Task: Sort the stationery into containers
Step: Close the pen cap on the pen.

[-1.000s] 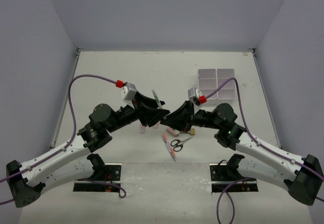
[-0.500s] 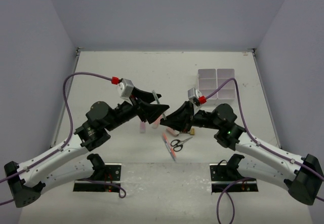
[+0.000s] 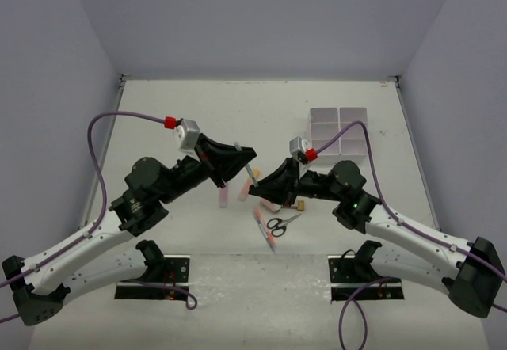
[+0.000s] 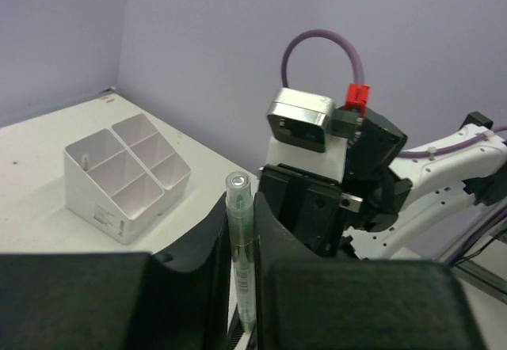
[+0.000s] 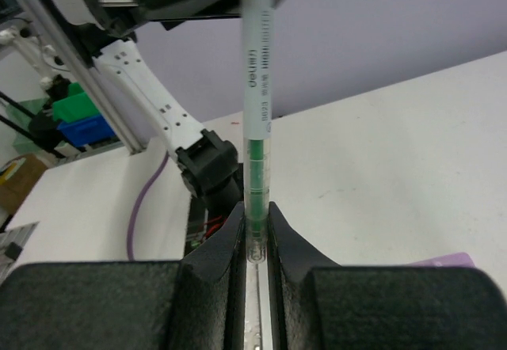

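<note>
White table, purple walls. Over the last second our left gripper closed in, and now it and the right gripper both pinch the green-grey pen [image 5: 257,104] mid-air. We'd call it a handover away from the organiser box [image 3: 325,111], well off right.

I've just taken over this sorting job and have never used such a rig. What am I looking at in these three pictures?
A left arm and a right arm are bolted side by side at a table. The wide picture looks down from above and behind them. The other two come from a camera on each wrist. The left claw and right claw both grip one green-grey pen, held above the table. Scissors and a pink-red pen lie below. The white six-slot box stands farther back on the right.
</note>
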Robot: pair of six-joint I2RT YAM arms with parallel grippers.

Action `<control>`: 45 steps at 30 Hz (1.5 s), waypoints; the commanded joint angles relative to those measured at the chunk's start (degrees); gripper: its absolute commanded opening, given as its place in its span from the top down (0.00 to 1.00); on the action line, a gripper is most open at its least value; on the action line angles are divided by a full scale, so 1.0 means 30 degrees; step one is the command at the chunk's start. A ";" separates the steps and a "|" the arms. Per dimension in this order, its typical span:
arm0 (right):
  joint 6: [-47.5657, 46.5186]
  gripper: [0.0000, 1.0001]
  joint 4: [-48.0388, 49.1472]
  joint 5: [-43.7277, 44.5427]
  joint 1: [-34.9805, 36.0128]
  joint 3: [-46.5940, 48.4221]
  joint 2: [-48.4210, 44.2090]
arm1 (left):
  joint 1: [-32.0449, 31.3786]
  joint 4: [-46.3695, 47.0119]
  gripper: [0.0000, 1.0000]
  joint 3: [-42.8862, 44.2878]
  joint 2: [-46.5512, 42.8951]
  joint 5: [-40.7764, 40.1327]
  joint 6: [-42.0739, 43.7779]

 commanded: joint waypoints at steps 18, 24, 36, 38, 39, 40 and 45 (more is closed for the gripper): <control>-0.1085 1.00 0.0136 0.0042 0.0007 0.3103 -0.0268 | 0.0099 0.0294 1.00 -0.1793 0.1667 0.3512 -0.0605; -0.0465 1.00 0.1294 0.0789 -0.0312 0.3192 -0.0391 | 0.0059 0.0692 1.00 -0.2951 0.1238 0.3673 -0.1067; 0.0714 1.00 0.1938 -0.0559 -0.1659 0.5409 0.0903 | -0.0854 0.2953 1.00 -0.6039 0.1730 0.3424 -0.1995; 0.0753 1.00 0.1925 -0.0657 -0.1688 0.5790 0.1013 | -0.1089 0.3163 1.00 -0.6258 0.2179 0.3321 -0.2208; 0.0737 1.00 0.1940 -0.0733 -0.1719 0.5976 0.1073 | -0.1289 0.3391 1.00 -0.6385 0.2409 0.3343 -0.2239; 0.0700 1.00 0.1940 -0.0752 -0.1737 0.6125 0.1074 | -0.1457 0.3486 1.00 -0.6625 0.2540 0.3049 -0.2239; 0.0622 1.00 0.1941 -0.1304 -0.2012 0.6687 0.0780 | -0.1582 0.3628 1.00 -0.7527 0.2421 0.2353 -0.2502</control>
